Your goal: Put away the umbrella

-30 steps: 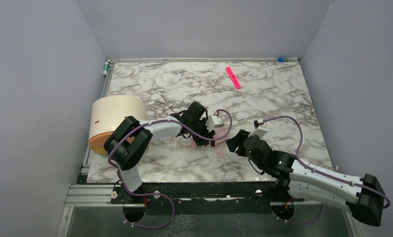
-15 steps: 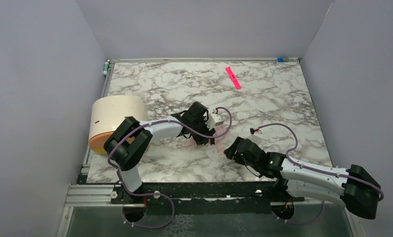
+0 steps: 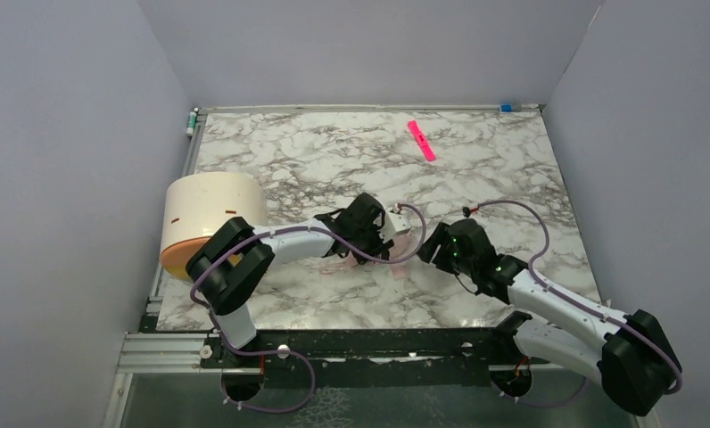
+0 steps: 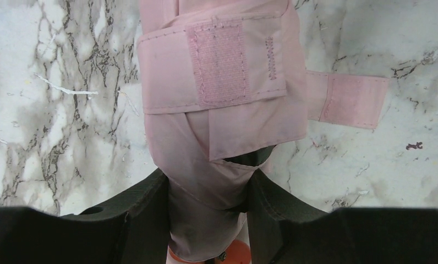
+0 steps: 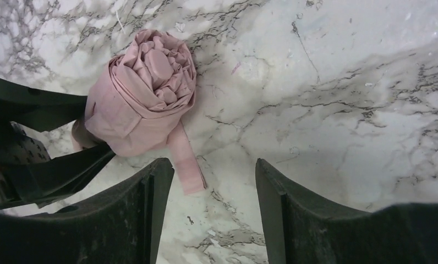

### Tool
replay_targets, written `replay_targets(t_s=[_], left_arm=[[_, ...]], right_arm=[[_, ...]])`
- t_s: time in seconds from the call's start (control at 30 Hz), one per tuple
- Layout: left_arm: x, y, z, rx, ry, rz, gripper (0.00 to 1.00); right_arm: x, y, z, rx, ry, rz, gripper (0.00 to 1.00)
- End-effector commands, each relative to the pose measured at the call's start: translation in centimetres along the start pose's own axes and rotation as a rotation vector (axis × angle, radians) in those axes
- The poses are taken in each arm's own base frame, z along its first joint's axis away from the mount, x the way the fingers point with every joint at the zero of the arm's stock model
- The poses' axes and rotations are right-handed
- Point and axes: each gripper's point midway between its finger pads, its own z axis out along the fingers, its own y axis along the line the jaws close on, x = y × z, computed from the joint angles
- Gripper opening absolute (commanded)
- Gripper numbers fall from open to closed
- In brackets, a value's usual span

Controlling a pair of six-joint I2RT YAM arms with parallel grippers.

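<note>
"Umbrella (image 4: 222,126) position?"
"Rolled, lying mid-worktop (image 3: 316,152). Left gripper (image 4: 206,181) has its jaws clamped on one end of the bundle."
"Strap (image 4: 349,99)?"
"Undone; its free tab lies flat on the marble beside the roll."
"Right gripper (image 5: 211,165)?"
"Jaws parted, nothing between them, hovering just beside the other end, not touching fabric."
"Else?"
"Cream cylinder (image 3: 210,209), orange end, at the worktop's left edge, well apart."

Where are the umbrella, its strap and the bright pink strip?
umbrella (image 5: 145,93), right wrist view, on its rolled fabric end.
strap (image 4: 351,102), left wrist view, on the loose fastening tab.
bright pink strip (image 3: 421,140), top view, on its middle.
</note>
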Motion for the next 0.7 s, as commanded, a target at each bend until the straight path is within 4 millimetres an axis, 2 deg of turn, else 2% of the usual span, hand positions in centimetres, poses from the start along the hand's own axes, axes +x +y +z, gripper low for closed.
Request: replay_targets(t_s=[0.0, 0.13, 0.3, 0.4, 0.53, 0.6, 0.67], left_arm=[[10.7, 1.1, 0.4, -0.128, 0.374, 0.093, 0.00], [11.0, 1.6, 0.2, -0.182, 0.383, 0.164, 0.00], [10.7, 1.9, 0.1, -0.200, 0.368, 0.262, 0.00], [10.6, 1.8, 0.2, -0.191, 0.358, 0.342, 0.00], [10.3, 2.0, 0.4, -0.193, 0.344, 0.405, 0.00], [10.4, 2.2, 0.5, -0.201, 0.348, 0.444, 0.00], [10.4, 2.6, 0.6, -0.216, 0.358, 0.486, 0.00]], right_arm=[[-2.9, 0.6, -0.4, -0.080, 0.038, -0.117, 0.65], [-6.9, 0.9, -0.5, -0.070, -0.032, -0.185, 0.72], [-13.6, 1.2, 0.5, -0.066, -0.123, -0.271, 0.76], [-16.6, 2.6, 1.5, -0.160, -0.144, -0.375, 0.76], [-19.8, 4.0, 3.2, -0.225, -0.188, -0.554, 0.76], [-19.9, 5.2, 3.8, -0.327, -0.217, -0.694, 0.76], [-19.2, 6.1, 4.2, -0.425, -0.209, -0.863, 0.76]])
